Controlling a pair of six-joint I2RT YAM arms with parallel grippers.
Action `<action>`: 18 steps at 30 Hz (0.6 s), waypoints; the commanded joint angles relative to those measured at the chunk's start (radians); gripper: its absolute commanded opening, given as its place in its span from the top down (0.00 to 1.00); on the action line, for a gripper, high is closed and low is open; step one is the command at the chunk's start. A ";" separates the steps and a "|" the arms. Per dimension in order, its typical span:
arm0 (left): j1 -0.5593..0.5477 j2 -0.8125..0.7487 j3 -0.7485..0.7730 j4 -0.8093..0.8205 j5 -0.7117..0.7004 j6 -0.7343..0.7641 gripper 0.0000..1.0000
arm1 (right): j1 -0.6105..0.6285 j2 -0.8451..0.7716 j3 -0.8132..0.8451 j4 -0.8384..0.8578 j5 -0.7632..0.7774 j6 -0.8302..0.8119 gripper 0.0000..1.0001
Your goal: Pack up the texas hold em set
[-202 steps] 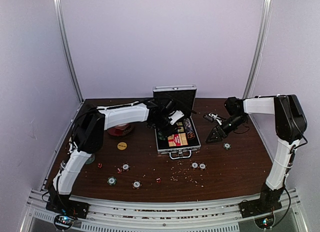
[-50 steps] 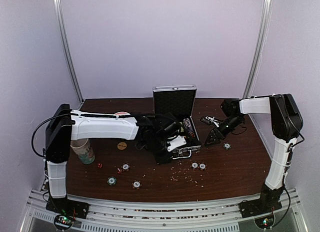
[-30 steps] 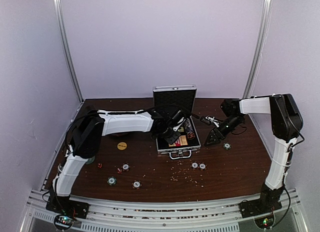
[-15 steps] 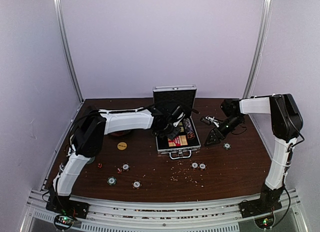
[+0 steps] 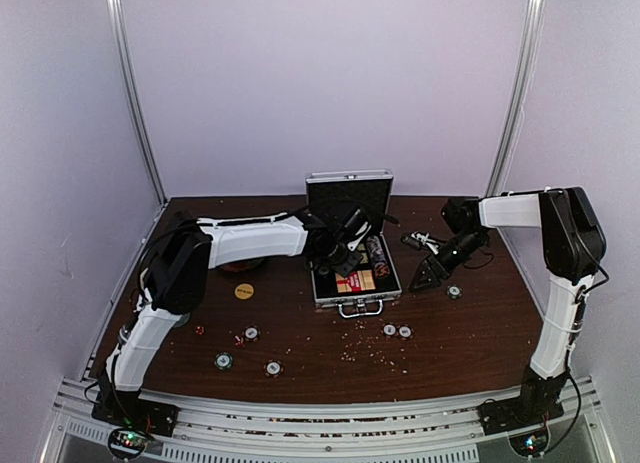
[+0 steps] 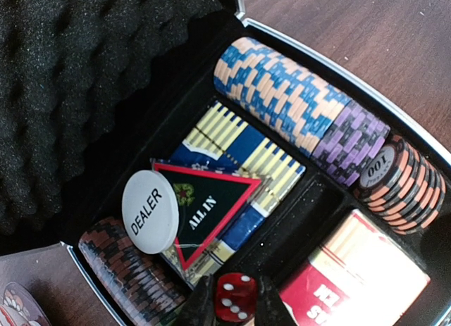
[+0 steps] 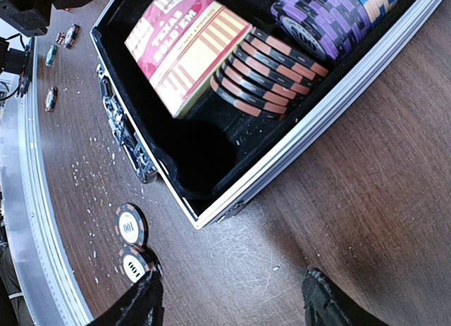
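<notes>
Fingers (image 6: 201,308) of the left gripper (image 6: 234,303) are opening around a red die (image 6: 233,295). The gripper hangs over the open case (image 5: 358,301), near the front. Under it lie a white dealer button (image 6: 149,211), a black triangle card (image 6: 204,206) and a red card box (image 6: 352,280). Rows of chips (image 6: 282,86) fill the right side of the case. The right gripper (image 7: 232,305) is spread wide with nothing in it, low over the table (image 5: 470,333) just right of the case. Loose chips (image 5: 251,333) lie on the table near the front. Some small red bits (image 5: 199,330) there may be more dice. A yellow disc (image 5: 243,291) lies left of the case.
</notes>
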 commanded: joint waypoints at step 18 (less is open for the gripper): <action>0.000 -0.323 -0.208 -0.078 -0.037 -0.066 0.73 | 0.008 -0.020 0.020 -0.014 0.004 -0.010 0.31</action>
